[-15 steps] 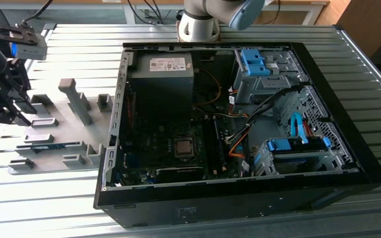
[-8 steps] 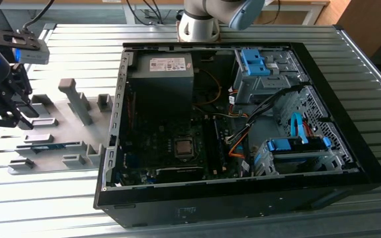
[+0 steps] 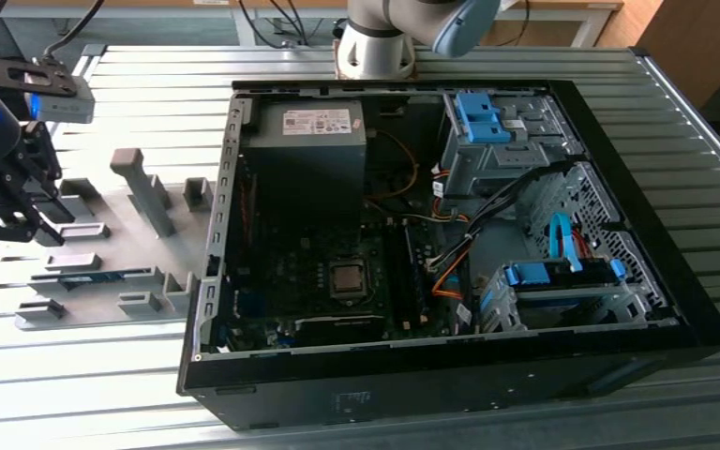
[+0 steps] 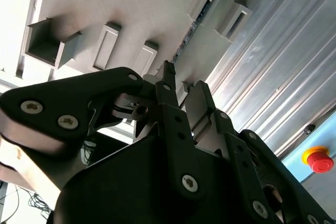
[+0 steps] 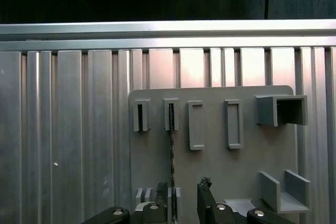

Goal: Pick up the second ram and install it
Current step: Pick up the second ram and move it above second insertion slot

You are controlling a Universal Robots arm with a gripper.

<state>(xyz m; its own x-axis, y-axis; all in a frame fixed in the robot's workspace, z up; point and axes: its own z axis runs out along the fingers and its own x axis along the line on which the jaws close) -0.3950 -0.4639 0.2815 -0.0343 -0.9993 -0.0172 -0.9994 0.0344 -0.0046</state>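
The second ram (image 5: 171,153) is a thin blue-green stick standing on edge in the grey holder blocks of the fixture plate (image 5: 220,166). In the exterior view the ram (image 3: 91,278) sits at the plate's (image 3: 110,234) near side, on that view's left. My gripper (image 3: 16,223) hovers above the plate's far-left part, apart from the stick. In the first wrist view the gripper (image 5: 184,195) is open and one end of the stick runs in beside one fingertip. In the second wrist view the ram (image 4: 195,24) lies ahead of the open gripper (image 4: 185,85). Nothing is held.
An open black computer case (image 3: 460,375) lies on the ribbed metal table (image 3: 85,375), to the exterior view's right of the plate, with the motherboard (image 3: 335,281) and blue drive clips (image 3: 561,274) inside. Tall grey holder blocks (image 3: 142,187) stand on the plate. A red stop button (image 4: 317,160) sits off the table.
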